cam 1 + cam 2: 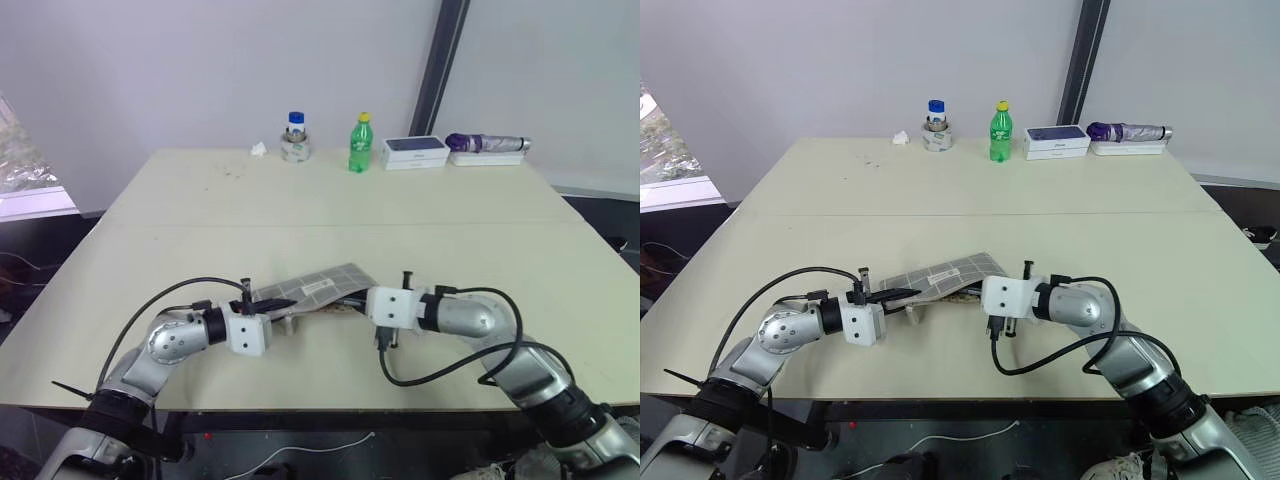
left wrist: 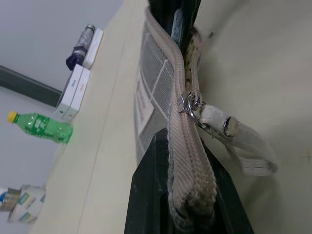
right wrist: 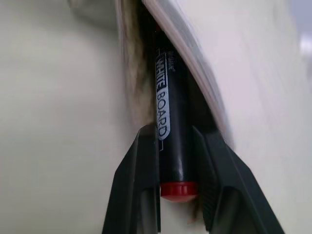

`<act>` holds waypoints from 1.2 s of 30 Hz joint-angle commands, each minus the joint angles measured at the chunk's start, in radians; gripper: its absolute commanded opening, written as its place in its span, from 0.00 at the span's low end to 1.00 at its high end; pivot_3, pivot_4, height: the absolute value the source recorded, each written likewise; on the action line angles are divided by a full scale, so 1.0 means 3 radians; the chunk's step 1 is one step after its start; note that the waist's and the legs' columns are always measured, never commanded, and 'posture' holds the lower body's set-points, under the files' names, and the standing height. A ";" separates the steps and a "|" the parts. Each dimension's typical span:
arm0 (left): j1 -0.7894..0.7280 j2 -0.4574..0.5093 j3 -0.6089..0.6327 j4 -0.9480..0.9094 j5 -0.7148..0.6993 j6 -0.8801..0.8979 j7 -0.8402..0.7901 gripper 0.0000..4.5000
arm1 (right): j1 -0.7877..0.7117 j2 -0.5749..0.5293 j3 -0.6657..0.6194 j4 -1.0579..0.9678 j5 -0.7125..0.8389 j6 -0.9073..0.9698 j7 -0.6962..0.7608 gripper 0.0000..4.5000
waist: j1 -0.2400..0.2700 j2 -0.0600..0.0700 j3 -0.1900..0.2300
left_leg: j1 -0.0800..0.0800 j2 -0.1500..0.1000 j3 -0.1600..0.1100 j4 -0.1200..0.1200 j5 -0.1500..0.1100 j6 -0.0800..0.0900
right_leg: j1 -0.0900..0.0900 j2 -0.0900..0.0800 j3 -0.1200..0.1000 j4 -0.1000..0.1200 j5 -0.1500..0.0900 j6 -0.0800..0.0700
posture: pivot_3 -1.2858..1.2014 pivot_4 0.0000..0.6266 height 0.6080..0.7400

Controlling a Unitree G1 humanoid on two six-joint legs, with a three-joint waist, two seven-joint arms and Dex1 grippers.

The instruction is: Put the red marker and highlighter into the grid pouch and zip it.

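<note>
Red marker [image 3: 171,146] clamped in right hand [image 3: 170,161], nose into grid pouch [image 1: 315,290]; left hand [image 2: 183,195] clamps pouch edge.

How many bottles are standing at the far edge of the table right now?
2: a green bottle with a yellow cap, standing left of the white boxes, and a small blue-capped bottle further left, set inside a tape roll. None looks hidden.

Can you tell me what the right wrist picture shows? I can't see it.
The right claw holds the red marker, black with a red end, and its far end goes into the open grid pouch on the table.
</note>
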 commanded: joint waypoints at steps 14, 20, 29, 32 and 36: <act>0.0026 0.0016 0.0109 -0.0259 -0.0335 0.0194 0.0020 0.00 | 0.0073 0.0148 -0.0115 0.0123 -0.0055 -0.0510 0.0066 0.99 | 0.0009 0.0000 0.0000 | 0.0001 0.0000 0.0000 0.0002 0.0000 0.0000 | 0.0001 0.0000 0.0000 0.0001 0.0000 0.0000 | 0.52 0.24 1.00; 0.0122 0.0035 0.0185 -0.0302 -0.0430 0.0343 0.0045 0.00 | 0.0653 -0.0071 -0.0822 -0.0651 0.0846 0.0534 0.0431 0.99 | 0.0014 0.0000 0.0000 | 0.0000 0.0004 -0.0001 0.0002 0.0000 0.0000 | 0.0005 -0.0002 -0.0001 -0.0001 0.0000 0.0000 | 0.52 0.24 1.00; 0.0024 -0.0108 0.0093 -0.0174 -0.0236 0.0464 0.0128 0.00 | 0.0850 0.0193 -0.1620 -0.1251 0.2870 0.2407 0.0293 0.99 | 0.0017 -0.0001 0.0000 | 0.0003 0.0008 -0.0003 0.0002 0.0000 0.0000 | 0.0008 -0.0001 -0.0001 0.0000 0.0001 -0.0001 | 0.52 0.24 1.00; -0.0045 -0.0170 0.0074 -0.0170 -0.0186 0.0513 0.0153 0.00 | 0.1059 0.0159 -0.1353 -0.1162 0.2693 0.2444 0.0169 0.99 | 0.0027 -0.0002 0.0000 | 0.0002 0.0006 -0.0004 0.0003 -0.0001 0.0001 | 0.0010 -0.0003 -0.0005 -0.0001 0.0001 -0.0001 | 0.52 0.24 1.00; -0.0123 -0.0245 0.0039 -0.0232 -0.0169 0.0614 0.0111 0.00 | 0.1065 0.0507 -0.0987 -0.0801 0.2409 0.2189 -0.0118 0.99 | 0.0003 -0.0001 0.0000 | 0.0002 0.0002 -0.0003 0.0004 -0.0001 0.0001 | 0.0006 -0.0002 -0.0003 0.0001 0.0001 -0.0001 | 0.52 0.24 1.00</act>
